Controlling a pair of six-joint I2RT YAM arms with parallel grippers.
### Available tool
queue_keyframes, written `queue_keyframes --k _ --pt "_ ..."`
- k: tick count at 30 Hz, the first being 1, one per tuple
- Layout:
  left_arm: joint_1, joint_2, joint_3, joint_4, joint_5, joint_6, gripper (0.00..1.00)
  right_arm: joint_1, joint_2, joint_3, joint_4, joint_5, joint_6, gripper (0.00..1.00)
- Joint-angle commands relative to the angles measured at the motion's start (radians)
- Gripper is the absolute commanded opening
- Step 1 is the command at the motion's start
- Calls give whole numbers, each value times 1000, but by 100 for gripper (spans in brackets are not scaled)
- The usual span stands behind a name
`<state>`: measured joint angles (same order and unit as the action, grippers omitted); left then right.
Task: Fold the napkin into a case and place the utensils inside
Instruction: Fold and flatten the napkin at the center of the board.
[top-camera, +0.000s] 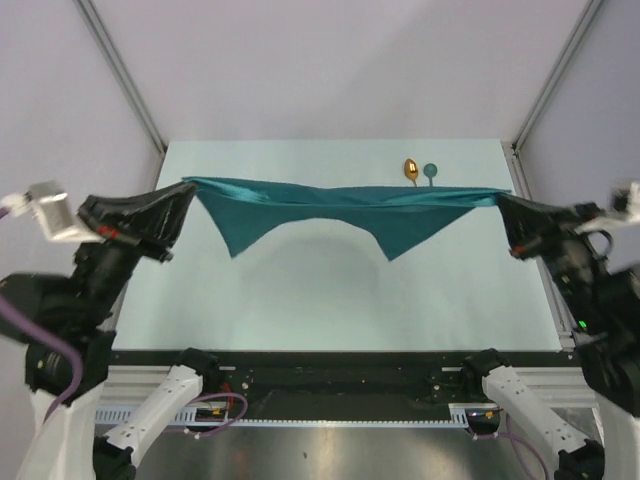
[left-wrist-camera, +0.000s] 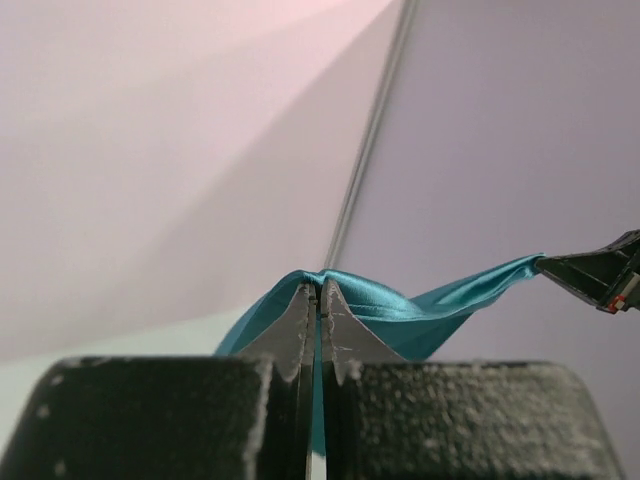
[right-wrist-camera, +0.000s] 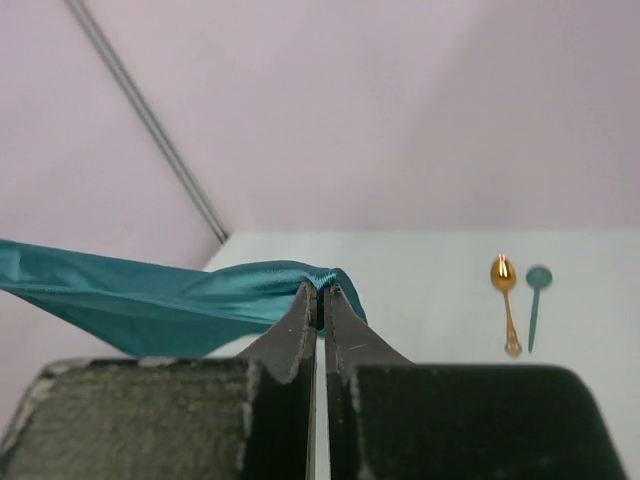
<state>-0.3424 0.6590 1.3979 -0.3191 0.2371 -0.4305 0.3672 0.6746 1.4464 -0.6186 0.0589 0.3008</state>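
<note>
The teal napkin (top-camera: 330, 205) hangs stretched in the air between both grippers, above the table, with two pointed corners drooping down. My left gripper (top-camera: 188, 188) is shut on its left end; the cloth (left-wrist-camera: 390, 305) drapes over the fingertips in the left wrist view. My right gripper (top-camera: 500, 200) is shut on its right end, cloth (right-wrist-camera: 180, 295) pinched at the tips (right-wrist-camera: 320, 290). The gold spoon (top-camera: 410, 169) and the teal spoon (top-camera: 430, 172) lie side by side on the table behind the napkin, also in the right wrist view (right-wrist-camera: 505, 300) (right-wrist-camera: 537, 300). No folded case shows.
The pale table (top-camera: 350, 300) has metal frame posts at its back corners (top-camera: 150, 120) (top-camera: 540, 110) and grey walls behind. The arm bases (top-camera: 200, 380) (top-camera: 490, 385) sit at the near edge.
</note>
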Motion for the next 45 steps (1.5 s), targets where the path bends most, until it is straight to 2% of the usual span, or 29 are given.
queue_keyframes --k 1,5,8,11,12,15,16,19,20,23,27,32,39,42,45 --pt "-49 -50 29 -31 31 70 0 -10 -87 55 -39 -123 -84 0" --pt "-56 -76 6 -43 -21 55 0 -22 -86 49 -61 -114 -62 0" --pt "-55 -50 -34 -49 -90 39 0 -24 -54 -15 -24 -74 -43 0" --pt "-55 -7 -83 -51 -234 35 0 -24 76 -44 -27 45 -31 0" --pt "-56 40 -91 -57 -342 24 0 -25 116 -50 -20 100 -22 0" --pt "-41 181 -117 -43 -407 16 0 -46 282 -72 28 134 -11 0" --pt "-24 220 -143 -35 -416 4 0 -62 322 -95 90 121 -5 0" --pt "89 388 -184 -3 -349 -82 0 -132 492 -107 184 32 26 0" --pt "132 439 -194 32 -341 -91 0 -143 587 -97 195 42 29 0" --pt "196 618 -186 57 -314 -140 0 -143 716 -106 275 50 17 0" --pt "212 821 -157 181 -285 -94 0 -145 931 -72 396 39 3 0" --pt "223 1054 -57 203 -210 -114 0 -162 1131 51 412 0 -22 0" --pt "230 1146 -10 190 -202 -114 0 -166 1243 138 363 -36 -20 0" --pt "238 1124 9 86 -234 -122 0 -166 1209 131 288 -44 6 0" --pt "238 1069 0 -72 -272 -119 0 -160 1116 48 200 -80 58 0"
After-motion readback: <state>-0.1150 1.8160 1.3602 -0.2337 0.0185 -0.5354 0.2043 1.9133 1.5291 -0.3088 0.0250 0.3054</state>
